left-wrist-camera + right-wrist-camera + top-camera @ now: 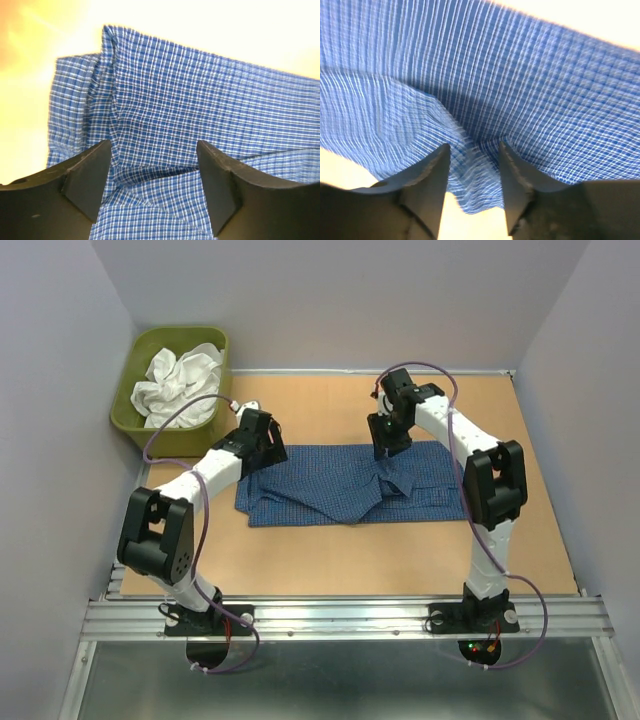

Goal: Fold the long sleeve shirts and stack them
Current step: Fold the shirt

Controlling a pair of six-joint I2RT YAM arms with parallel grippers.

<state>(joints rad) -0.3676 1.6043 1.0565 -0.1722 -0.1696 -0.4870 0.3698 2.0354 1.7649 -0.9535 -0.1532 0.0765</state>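
The dark blue checked shirt (330,490) lies spread across the middle of the table, partly folded, with a raised crease near its centre. My left gripper (264,452) is low over the shirt's left end, its jaws wide open with checked cloth (165,125) and a fold between them (150,190). My right gripper (388,452) is at the shirt's far edge near the middle, its jaws partly open around a bunched edge of the cloth (470,170). The white garment (180,380) lies crumpled in the tub.
The olive-green tub (128,418) stands at the far left corner, just behind my left arm. Bare brown table (400,560) shows in front of the shirt and to its right. Grey walls close in the sides and back.
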